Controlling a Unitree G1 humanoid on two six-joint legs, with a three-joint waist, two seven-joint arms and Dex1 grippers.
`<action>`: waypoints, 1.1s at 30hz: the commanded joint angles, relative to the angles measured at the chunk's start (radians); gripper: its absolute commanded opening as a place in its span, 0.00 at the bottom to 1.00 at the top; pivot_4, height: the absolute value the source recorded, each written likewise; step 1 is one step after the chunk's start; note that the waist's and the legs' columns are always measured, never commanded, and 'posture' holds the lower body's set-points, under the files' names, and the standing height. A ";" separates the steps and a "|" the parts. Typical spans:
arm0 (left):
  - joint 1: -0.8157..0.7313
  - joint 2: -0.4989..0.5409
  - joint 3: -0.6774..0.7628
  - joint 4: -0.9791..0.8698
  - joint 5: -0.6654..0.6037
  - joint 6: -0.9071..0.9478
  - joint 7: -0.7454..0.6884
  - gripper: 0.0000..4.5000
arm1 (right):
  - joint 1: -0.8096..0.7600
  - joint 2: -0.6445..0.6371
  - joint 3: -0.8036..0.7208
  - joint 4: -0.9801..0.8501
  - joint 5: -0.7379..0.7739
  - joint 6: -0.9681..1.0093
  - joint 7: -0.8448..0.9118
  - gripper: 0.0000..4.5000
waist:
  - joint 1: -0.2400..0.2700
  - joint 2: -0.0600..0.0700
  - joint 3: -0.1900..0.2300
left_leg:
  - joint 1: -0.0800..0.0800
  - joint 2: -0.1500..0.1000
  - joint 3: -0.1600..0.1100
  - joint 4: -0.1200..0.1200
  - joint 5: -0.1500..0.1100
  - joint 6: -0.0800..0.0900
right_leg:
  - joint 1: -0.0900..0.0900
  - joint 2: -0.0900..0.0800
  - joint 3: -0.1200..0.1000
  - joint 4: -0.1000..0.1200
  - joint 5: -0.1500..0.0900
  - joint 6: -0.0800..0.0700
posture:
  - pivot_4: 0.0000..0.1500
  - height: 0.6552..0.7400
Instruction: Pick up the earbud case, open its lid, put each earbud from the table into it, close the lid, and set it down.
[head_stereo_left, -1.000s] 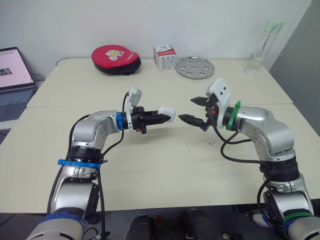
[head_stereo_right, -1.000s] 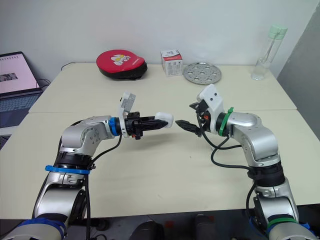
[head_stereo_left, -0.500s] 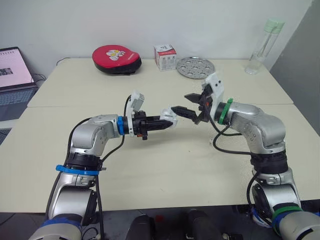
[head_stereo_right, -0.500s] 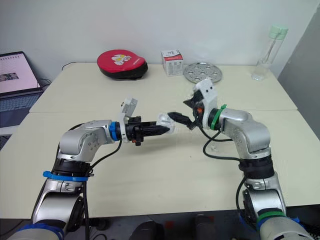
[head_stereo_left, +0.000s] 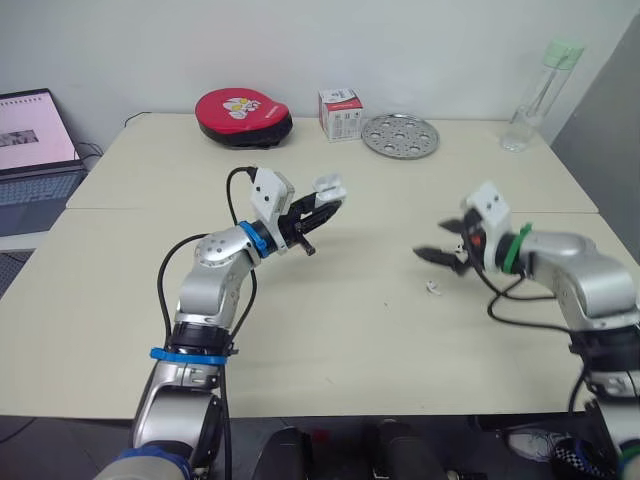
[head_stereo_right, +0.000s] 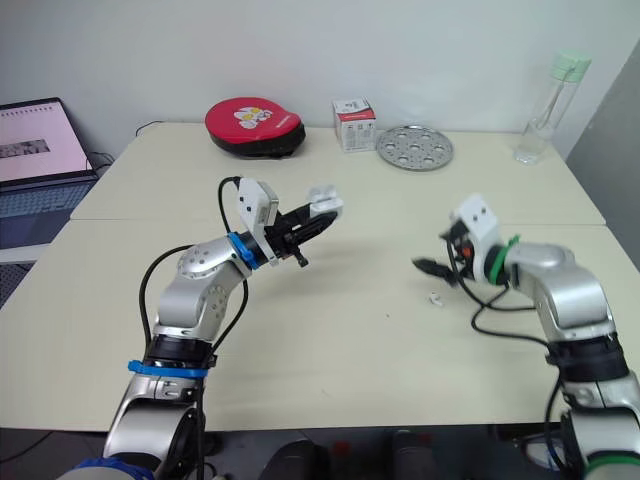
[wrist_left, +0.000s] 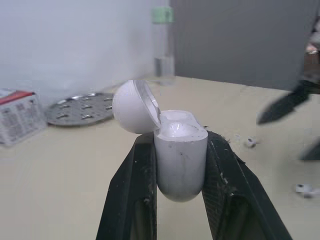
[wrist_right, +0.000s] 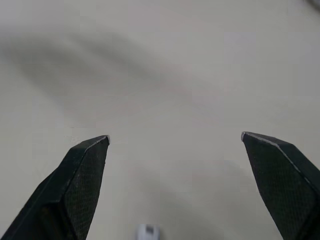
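Two earbuds sit on the table (head_stereo_left: 330, 340), near right. The right gripper (wrist_right: 175, 136) hovers just above them, spread wide. Farther left, the left gripper (wrist_left: 180, 142) is clamped on the earbud case (wrist_left: 178, 167), held up in the air with its lid (wrist_left: 131, 107) flipped open.

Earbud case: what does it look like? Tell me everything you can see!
The earbud case is white and rounded, like shiny plastic. Its round lid is flipped open, hinged to one side. The left end effector squeezes its body between two black fingers, holding it up above the table.
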 joint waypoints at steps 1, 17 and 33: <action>0.017 -0.021 0.005 -0.043 0.026 -0.061 0.077 0.17 | 0.050 0.000 0.008 -0.022 -0.021 -0.070 0.006 0.98 | -0.001 0.000 0.000 | 0.000 0.000 0.000 0.000 0.000 0.000 | 0.000 0.000 0.000 0.001 0.000 0.000 | 1.00 1.00; 0.089 -0.012 -0.039 -0.112 0.048 -0.073 0.108 0.17 | 0.133 0.067 0.049 0.057 -0.102 -0.087 -0.051 0.45 | 0.003 0.000 0.000 | 0.003 0.000 -0.001 0.000 0.000 0.000 | 0.004 0.001 -0.001 0.000 -0.003 0.005 | 1.00 1.00; 0.117 -0.044 -0.094 -0.101 0.064 -0.125 0.102 0.17 | 0.194 -0.412 0.098 0.155 -0.250 -0.415 0.304 0.09 | 0.019 -0.001 0.000 | 0.002 -0.001 -0.001 0.000 0.000 0.000 | 0.005 0.000 -0.002 -0.004 -0.003 0.005 | 1.00 1.00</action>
